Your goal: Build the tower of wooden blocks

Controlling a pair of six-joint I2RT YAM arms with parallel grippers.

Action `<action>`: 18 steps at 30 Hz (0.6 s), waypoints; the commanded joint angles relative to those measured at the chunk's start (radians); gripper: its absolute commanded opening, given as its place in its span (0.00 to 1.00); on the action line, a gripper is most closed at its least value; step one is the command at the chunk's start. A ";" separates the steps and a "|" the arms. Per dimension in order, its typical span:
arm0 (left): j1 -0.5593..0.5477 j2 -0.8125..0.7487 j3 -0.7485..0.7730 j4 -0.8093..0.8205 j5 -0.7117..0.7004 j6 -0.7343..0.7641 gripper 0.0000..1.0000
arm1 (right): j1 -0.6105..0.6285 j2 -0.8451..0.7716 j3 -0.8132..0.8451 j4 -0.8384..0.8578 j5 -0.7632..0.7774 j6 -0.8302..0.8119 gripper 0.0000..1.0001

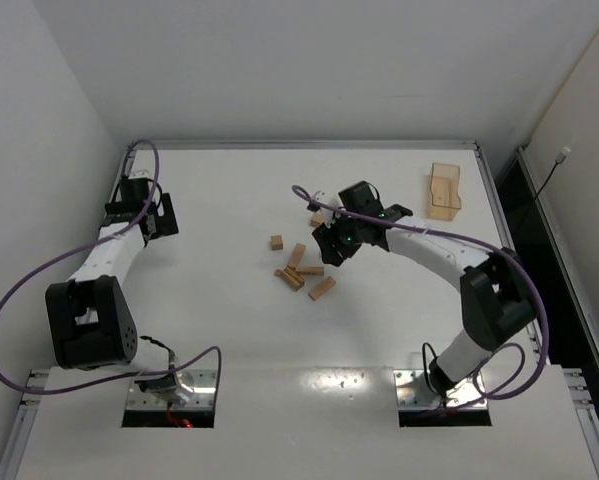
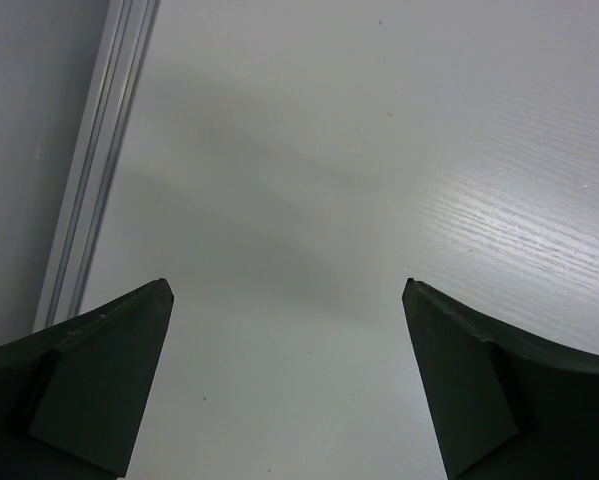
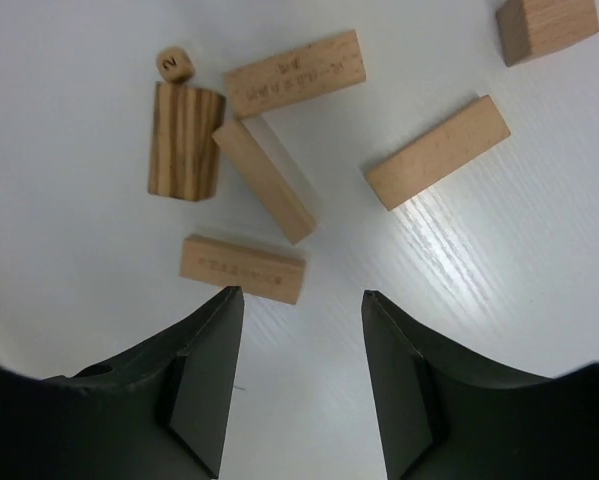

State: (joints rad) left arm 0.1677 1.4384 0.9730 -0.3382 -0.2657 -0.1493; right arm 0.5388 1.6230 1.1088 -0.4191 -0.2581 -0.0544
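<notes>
Several light-tan wooden blocks lie loose and flat in the middle of the table (image 1: 219, 330), with none stacked. In the top view I see a cube (image 1: 276, 241) and short bars (image 1: 322, 288). The right wrist view shows a printed bar (image 3: 242, 268) just ahead of my left fingertip, a slanted bar (image 3: 264, 181), another printed bar (image 3: 295, 72), a plain bar (image 3: 437, 152) and a cube (image 3: 546, 25). My right gripper (image 1: 327, 248) (image 3: 302, 295) hovers open and empty just right of the pile. My left gripper (image 1: 149, 205) (image 2: 287, 290) is open and empty over bare table at the far left.
A darker striped block (image 3: 185, 140) and a tiny die (image 3: 175, 64) lie among the bars. A shallow light-wood tray (image 1: 444, 190) sits at the back right. One small block (image 1: 317, 217) lies behind the right gripper. A metal rail (image 2: 99, 160) edges the table's left side.
</notes>
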 commanded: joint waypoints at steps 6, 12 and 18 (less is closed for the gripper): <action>-0.025 -0.033 0.035 -0.001 0.031 -0.007 1.00 | -0.014 0.265 0.331 -0.072 0.037 -0.064 0.37; -0.241 -0.058 0.136 -0.117 0.048 -0.028 1.00 | -0.023 0.172 0.263 -0.007 0.164 0.118 0.50; -0.506 -0.070 0.168 -0.194 -0.060 -0.130 0.94 | -0.056 0.039 0.133 -0.007 0.437 0.234 0.58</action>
State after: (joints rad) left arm -0.2768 1.3987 1.1114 -0.4530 -0.2630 -0.2020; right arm 0.5068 1.7599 1.2846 -0.4500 0.0055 0.0772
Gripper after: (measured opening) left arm 0.945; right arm 0.578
